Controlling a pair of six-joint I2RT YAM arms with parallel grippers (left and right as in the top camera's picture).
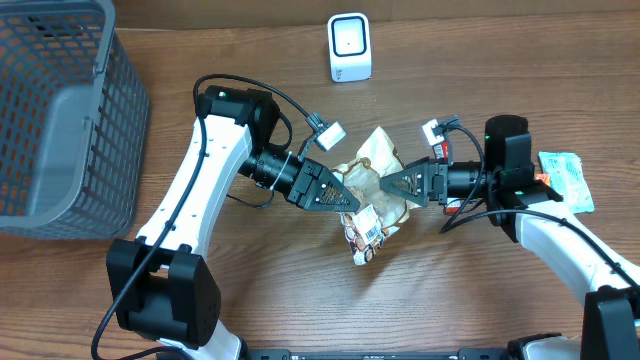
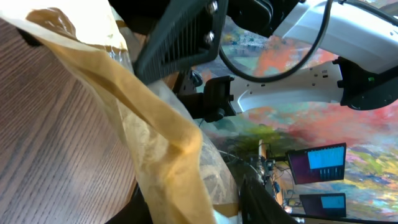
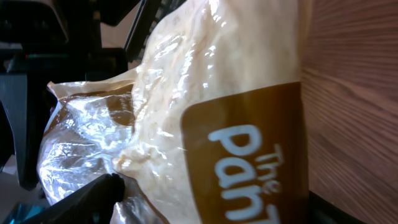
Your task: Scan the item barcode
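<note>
Although both grippers are at the item, the scan itself looks not yet done. The crinkled snack bag (image 1: pixel 370 190) sits near the middle of the worktop (image 1: pixel 250 290), well apart from the white barcode scanner (image 1: pixel 349 47), which stands close to the far edge.

The left gripper (image 1: pixel 345 198) is closed on the bag's left side; in its wrist view the tan film passes between its jaws. The right gripper (image 1: pixel 392 184) meets the bag from the opposite side with its jaws wide on either side of the film, and the right wrist view does not show them pinching it. So I judge that 1 gripper holds the bag and the other is only placed for a hold. Whether the bag is clear of the worktop I cannot tell.

A pale printed patch (image 1: pixel 366 232) at the bag's near end may carry the barcode, but it is too small to be sure.

What seems left: secure the second hold, carry the bag toward the far edge, and turn the barcode to face the scanner. The grey wire basket (image 1: pixel 120 130) at the left edge and a teal packet (image 1: pixel 566 180) at the right edge lie apart from this.
</note>
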